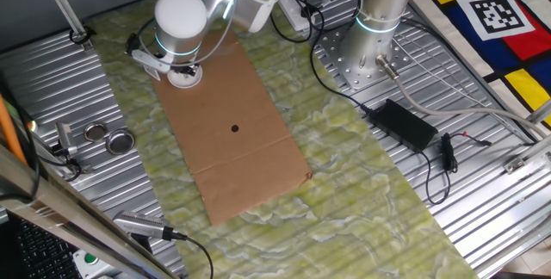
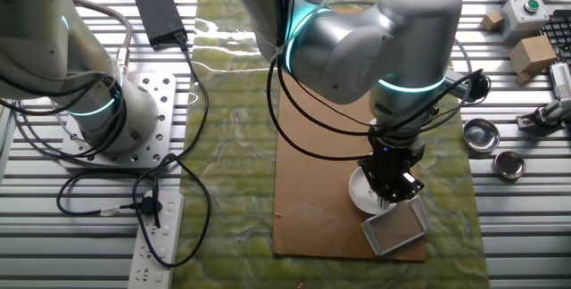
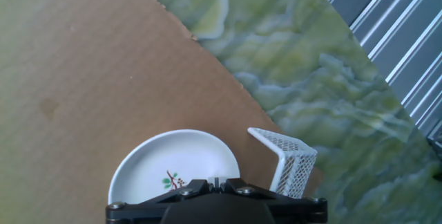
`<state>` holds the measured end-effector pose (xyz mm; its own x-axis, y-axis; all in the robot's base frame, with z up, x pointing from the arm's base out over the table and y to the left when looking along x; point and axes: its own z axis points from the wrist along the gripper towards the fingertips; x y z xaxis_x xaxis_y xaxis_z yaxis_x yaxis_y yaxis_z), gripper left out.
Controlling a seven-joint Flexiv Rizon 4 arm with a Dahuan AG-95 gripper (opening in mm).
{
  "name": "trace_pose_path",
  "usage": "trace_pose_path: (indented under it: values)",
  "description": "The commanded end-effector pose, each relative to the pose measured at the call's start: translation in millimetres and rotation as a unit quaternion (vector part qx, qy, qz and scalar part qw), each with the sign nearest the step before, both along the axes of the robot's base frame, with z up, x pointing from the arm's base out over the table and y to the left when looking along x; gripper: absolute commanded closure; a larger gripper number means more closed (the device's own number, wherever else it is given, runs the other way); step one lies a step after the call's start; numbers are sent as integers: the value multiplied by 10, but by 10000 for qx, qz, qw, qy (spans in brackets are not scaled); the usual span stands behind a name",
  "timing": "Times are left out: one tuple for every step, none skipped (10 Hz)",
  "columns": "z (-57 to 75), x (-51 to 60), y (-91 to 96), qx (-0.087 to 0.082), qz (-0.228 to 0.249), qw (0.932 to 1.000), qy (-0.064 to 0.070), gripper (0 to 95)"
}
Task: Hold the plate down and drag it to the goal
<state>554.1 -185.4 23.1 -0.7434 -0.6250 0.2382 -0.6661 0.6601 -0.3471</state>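
Note:
The plate (image 3: 173,163) is a small white dish with a little plant motif, lying on the brown cardboard sheet (image 3: 83,79) near its corner. It also shows in one fixed view (image 1: 191,77) and the other fixed view (image 2: 360,193). My gripper (image 3: 215,181) is tilted above the plate's near part, jaws closed together, its tip down on the plate (image 2: 390,189). The goal (image 3: 289,160), a whitish mesh corner frame, stands just right of the plate, very near its rim; it shows in the other fixed view (image 2: 395,228) and in one fixed view (image 1: 146,62).
A black dot (image 1: 235,127) marks the cardboard's middle. Two metal lids (image 1: 95,131) (image 1: 120,141) lie on the ribbed table beside the green mat. A second arm's base (image 1: 374,38), a black power adapter (image 1: 405,124) and cables stand at the far side.

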Motion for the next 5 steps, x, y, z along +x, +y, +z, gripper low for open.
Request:
trace_pose_path:
  values:
    - [11,13,-10,-11,32,10000,15,950]
    - [18,16,-11,11,60,10000,46,950]
    - [20,21,-10,20,138,9998,125,950]
    - [20,21,-10,54,195,9996,178,950]
    - [20,21,-9,84,226,9995,228,950]
